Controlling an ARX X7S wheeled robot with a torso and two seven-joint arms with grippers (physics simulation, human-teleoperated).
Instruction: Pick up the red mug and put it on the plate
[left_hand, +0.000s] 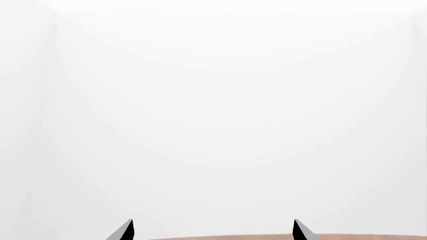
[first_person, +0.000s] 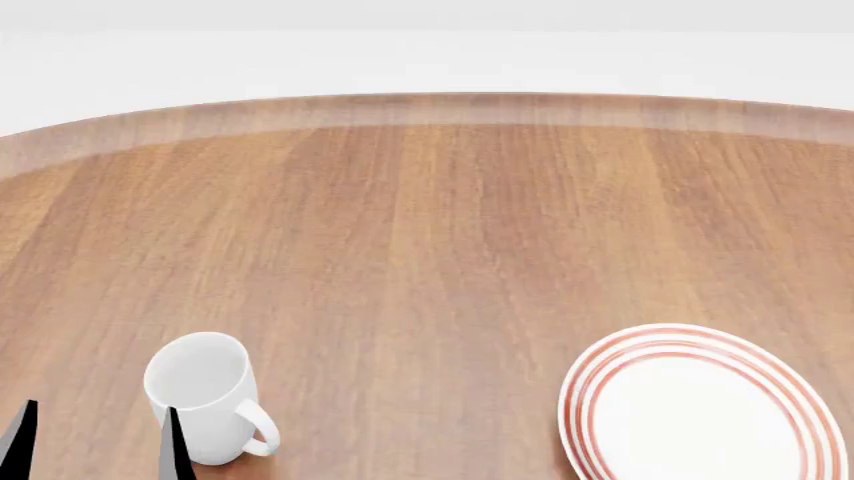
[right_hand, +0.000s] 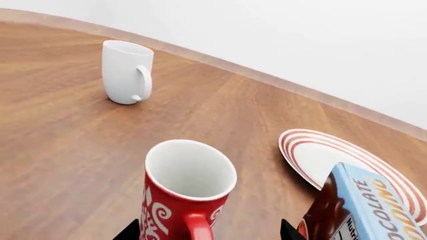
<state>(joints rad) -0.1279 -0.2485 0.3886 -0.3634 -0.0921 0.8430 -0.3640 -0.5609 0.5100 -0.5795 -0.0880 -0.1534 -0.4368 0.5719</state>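
looking down my right wrist view, the red mug (right_hand: 187, 195) stands upside down on the wooden table (right_hand: 60, 130), right between the two dark tips of my right gripper (right_hand: 210, 231), which sit spread on either side of it with nothing clamped yet. its handle faces back toward my wrist, so i judge a careless squeeze could catch the loop, twist the mug and tip it. a chocolate box (right_hand: 363, 207) stands just beside the mug and overlaps the near edge of the plate (right_hand: 320, 150) in this view; whether it rests on the plate i cannot tell. carrying the mug across, i could knock that box or set the mug down on it instead of on bare plate. the red mug shows its white closed bottom, with its inside hidden. the white mug (right_hand: 127, 72) stands well apart on the far side; its inside is not visible here. my left gripper (left_hand: 213, 231) hangs with its tips parted, holding nothing, facing blank white.
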